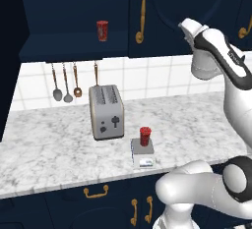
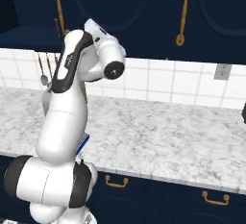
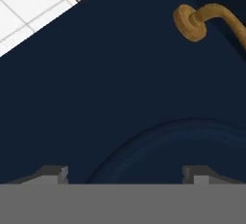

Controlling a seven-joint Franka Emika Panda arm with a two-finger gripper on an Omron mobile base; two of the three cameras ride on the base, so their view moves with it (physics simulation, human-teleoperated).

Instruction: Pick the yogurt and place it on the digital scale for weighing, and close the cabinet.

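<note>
Gripper point(image 3: 125, 175) spread, gripping nothing, facing the cabinet point(image 3: 96, 98).
Yogurt point(image 1: 145, 135) is sitting on the digital scale point(image 1: 142, 153), toaster point(image 1: 106, 111) at its 10 o'clock.

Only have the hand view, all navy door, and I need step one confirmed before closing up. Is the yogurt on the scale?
Observer: Yes. In the left base view the yogurt stands upright on the digital scale, just in front of the toaster.
Operator: Anything left in the cabinet?
Observer: One more red cup, standing on the shelf of the cabinet, in the compartment that is open.
Operator: Which door am I looking at?
Observer: The arm reaches up at the door just right of that open compartment, the one with the long brass handle.
</note>
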